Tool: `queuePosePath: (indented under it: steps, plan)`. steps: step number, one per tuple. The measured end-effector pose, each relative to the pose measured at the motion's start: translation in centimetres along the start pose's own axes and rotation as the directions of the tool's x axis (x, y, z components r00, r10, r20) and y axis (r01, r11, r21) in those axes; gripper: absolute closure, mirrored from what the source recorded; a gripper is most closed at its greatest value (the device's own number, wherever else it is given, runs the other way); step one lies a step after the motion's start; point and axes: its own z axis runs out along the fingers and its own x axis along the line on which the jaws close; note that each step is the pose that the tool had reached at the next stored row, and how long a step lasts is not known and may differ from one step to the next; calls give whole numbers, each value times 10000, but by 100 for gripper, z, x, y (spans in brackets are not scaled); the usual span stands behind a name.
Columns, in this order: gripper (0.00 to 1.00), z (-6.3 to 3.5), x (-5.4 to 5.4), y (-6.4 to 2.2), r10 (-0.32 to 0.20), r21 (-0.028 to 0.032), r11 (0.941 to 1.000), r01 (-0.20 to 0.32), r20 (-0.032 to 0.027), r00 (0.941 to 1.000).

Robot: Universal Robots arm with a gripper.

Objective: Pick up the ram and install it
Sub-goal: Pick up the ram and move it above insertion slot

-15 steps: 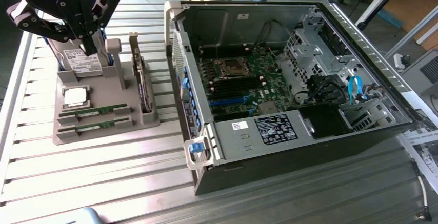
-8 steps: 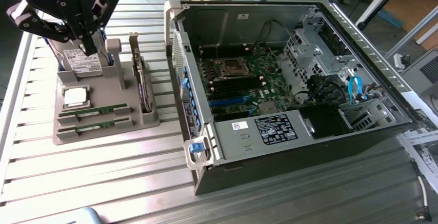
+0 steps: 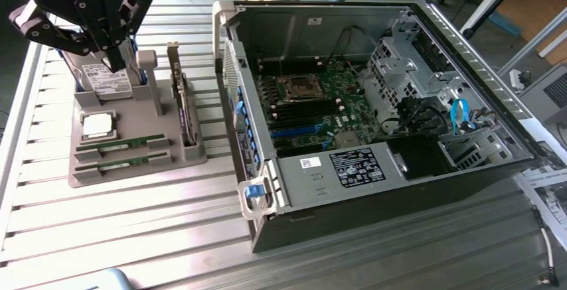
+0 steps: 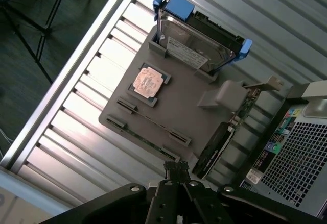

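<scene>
Ram (image 3: 119, 145) in grey tray (image 3: 137, 125), well apart from fingers (image 3: 116, 56)

No legible text (labels (image 3: 354, 168) on computer case (image 3: 372, 227) and hard drive (image 3: 97, 81) unreadable)

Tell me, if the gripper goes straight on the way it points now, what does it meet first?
Most likely the ram sticks on the grey tray, which lie beneath the gripper; depth is unclear, so it may be bare tray.
</scene>
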Motion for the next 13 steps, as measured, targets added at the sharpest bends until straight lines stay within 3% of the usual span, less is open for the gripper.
queuePosePath:
  steps: [13]
  plan:
    - [89,0,0,0,-514,-12,9987,514,-22,9987]
